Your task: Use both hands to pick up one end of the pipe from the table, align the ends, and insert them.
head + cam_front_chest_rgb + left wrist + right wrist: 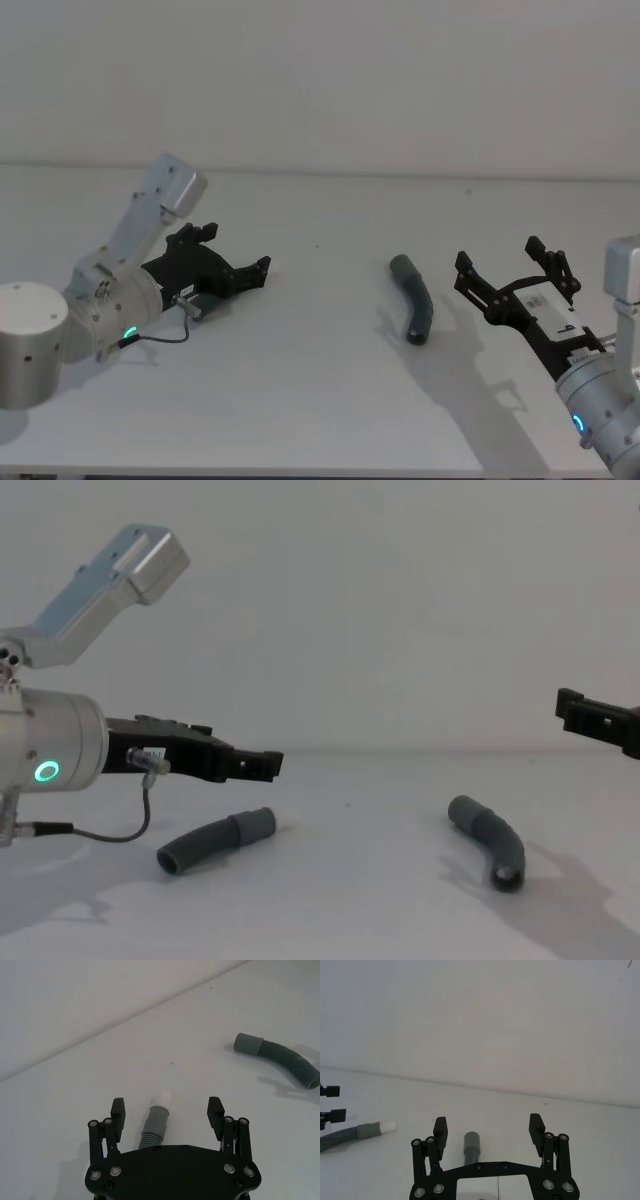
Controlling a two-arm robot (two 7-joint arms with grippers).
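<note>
Left gripper [236,247] hovers wide open above the white-tipped piece [215,842] lying on the counter [320,400]. Right gripper [499,253], also wide, hangs near the ribbed piece [413,298]. The pieces lie well apart.

Black left pincer [235,248], right pincer [498,252], silver wrists [100,298].

Two pipe pieces lay well apart on the surface [300,400]. The left piece [215,842] lay on the robot's left side, under the left gripper [238,248], which hung above it without touching, jaws spread wide and pointing toward the middle. The right piece [413,297] lay right of centre, between the two grippers. The right gripper [498,255] hung raised near its right side, clear of it, jaws spread and facing it.
</note>
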